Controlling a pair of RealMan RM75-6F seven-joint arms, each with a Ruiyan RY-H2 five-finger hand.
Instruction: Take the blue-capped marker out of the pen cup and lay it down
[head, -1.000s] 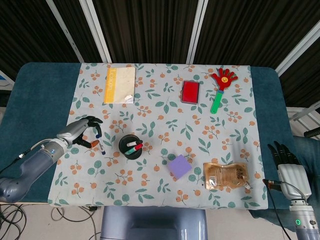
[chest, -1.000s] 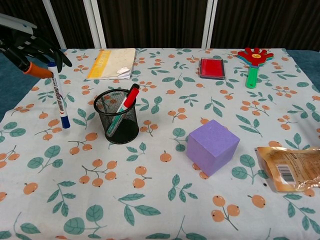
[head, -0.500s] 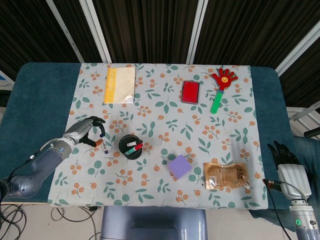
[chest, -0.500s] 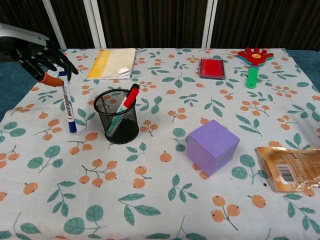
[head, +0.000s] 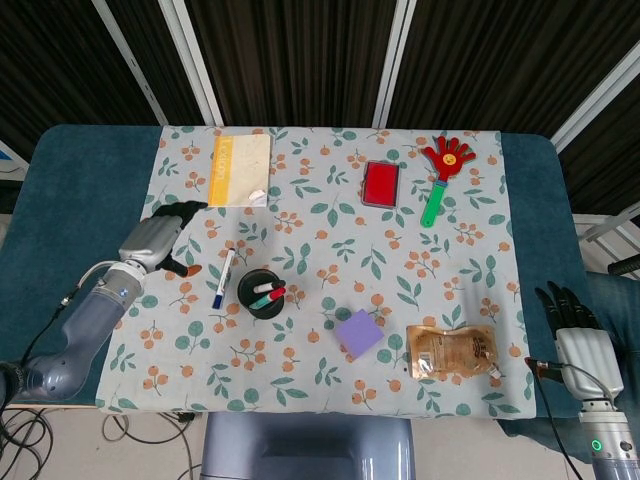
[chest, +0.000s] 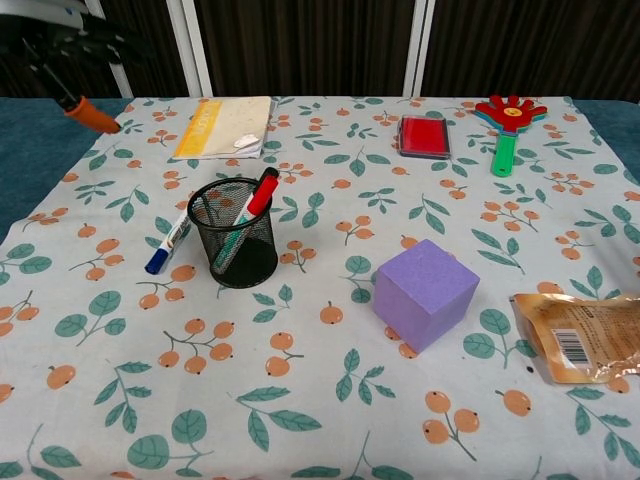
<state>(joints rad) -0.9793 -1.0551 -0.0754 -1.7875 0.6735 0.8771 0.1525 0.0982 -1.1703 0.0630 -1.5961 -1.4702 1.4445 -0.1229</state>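
Note:
The blue-capped marker (head: 223, 279) lies flat on the flowered cloth just left of the black mesh pen cup (head: 262, 296), with its blue cap toward the table's front. In the chest view the marker (chest: 171, 243) lies beside the cup (chest: 232, 240), its far end hidden behind the mesh. A red-capped marker (chest: 262, 192) and a green one still stand in the cup. My left hand (head: 160, 240) hovers left of the marker with fingers apart, holding nothing; in the chest view the left hand (chest: 55, 45) is raised at the top left. My right hand (head: 568, 308) rests off the table's right edge, fingers extended and empty.
A yellow notebook (head: 240, 170) lies at the back left. A red pad (head: 381, 184) and a hand-shaped clapper (head: 442, 170) lie at the back right. A purple cube (head: 359, 333) and a snack bag (head: 452, 352) sit near the front edge, right of the cup.
My left hand let go of the blue-capped marker, which now lies on the cloth beside the cup. The hand lifted and drew back to the left. The right hand stayed still.

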